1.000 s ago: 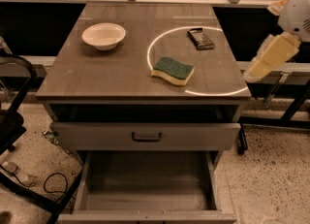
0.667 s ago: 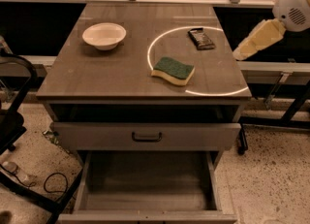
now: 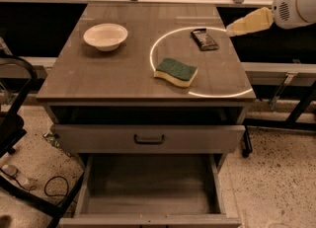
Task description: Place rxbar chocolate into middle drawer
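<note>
- Nearest us, the middle drawer (image 3: 148, 187) gapes open with a bare floor; its front rim is cut off at the bottom edge.
- Above it, the drawer with the dark handle (image 3: 149, 138) is shut.
- On the table (image 3: 98, 76), the sponge (image 3: 176, 71) and bowl (image 3: 105, 36) haven't budged.
- The rxbar chocolate (image 3: 204, 39) lies flat at the back right, unmoved too, on a ring of light (image 3: 153, 49).
- Here's the change: the tool (image 3: 247, 23) has swung in from off the table's right side, and its tip now sits just right of the bar, apart from it. I read that as the approach; pickup not yet done.
- Open or closed? Cannot tell.
- The arm (image 3: 296, 6) runs off the right edge.
</note>
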You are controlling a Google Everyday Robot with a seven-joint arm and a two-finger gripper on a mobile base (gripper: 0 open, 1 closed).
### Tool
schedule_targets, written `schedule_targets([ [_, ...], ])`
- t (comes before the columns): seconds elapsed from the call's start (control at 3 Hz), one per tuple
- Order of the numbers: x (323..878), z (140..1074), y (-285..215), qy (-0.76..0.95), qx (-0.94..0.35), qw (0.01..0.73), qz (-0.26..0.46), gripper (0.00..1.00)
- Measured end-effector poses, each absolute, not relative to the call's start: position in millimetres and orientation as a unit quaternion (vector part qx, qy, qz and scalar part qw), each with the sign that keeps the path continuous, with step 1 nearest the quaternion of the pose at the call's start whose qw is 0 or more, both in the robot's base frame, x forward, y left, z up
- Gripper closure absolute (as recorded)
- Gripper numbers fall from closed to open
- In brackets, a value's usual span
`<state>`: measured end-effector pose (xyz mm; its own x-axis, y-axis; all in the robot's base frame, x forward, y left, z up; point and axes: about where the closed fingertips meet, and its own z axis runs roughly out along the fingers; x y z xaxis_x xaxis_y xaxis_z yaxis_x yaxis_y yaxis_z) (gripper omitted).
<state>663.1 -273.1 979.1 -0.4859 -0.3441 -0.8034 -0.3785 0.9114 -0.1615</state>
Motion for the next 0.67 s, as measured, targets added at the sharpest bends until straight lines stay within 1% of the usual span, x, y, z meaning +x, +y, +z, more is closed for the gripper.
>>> schedule_targets([
  [0.33, 670, 978, -265, 0.861, -0.215, 0.461, 0.022, 0.0],
  [0.67, 706, 967, -235, 0.859, -0.224, 0.458, 0.039, 0.0],
])
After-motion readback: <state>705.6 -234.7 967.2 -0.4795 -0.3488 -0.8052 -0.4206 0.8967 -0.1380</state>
